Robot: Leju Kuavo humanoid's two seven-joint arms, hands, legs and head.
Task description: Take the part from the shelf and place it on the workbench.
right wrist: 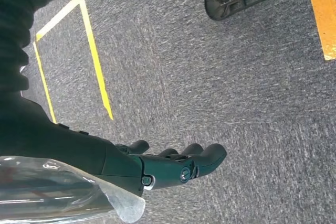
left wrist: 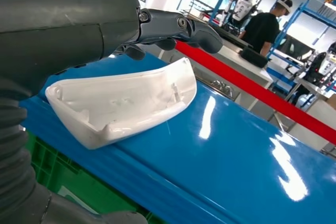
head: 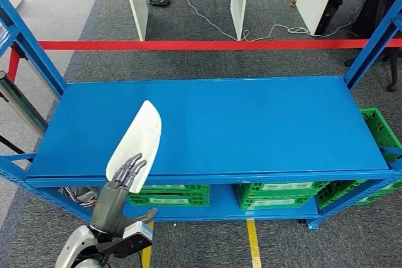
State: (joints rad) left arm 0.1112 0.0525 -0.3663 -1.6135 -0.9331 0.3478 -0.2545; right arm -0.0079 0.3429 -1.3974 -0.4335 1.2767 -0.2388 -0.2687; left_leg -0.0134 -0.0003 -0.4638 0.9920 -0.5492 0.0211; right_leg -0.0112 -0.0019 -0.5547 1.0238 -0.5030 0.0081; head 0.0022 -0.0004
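Reach step, grasp not yet made. I have the left hand (head: 124, 179) at the front edge of the blue shelf (head: 246, 123), its fingers (head: 134, 169) extended and lying over the near end of the white moulded part (head: 137, 142). From the left wrist view the fingers (left wrist: 178, 24) stretch straight out above the part (left wrist: 118, 103), thumb low beneath; nothing is wrapped round it, so I read the hand as open, at most touching the top surface.

The part lies on the shelf's top deck, at its left front corner, near end slightly overhanging the lip, hollow side showing toward the wrist camera.

Right hand (right wrist: 166, 163) hangs beside the body over grey carpet (right wrist: 238, 77) with yellow floor tape (right wrist: 95, 72); fingers loosely extended, holding nothing.

Next move, in my judgement: curl the fingers down over the shell's edge and bring the thumb up under the overhang to pinch, then lift clear of the shelf before turning away. The shell looks thin and smooth; a slip or a push farther onto the shelf is the risk.

Green crates (head: 275, 194) sit on the deck below.
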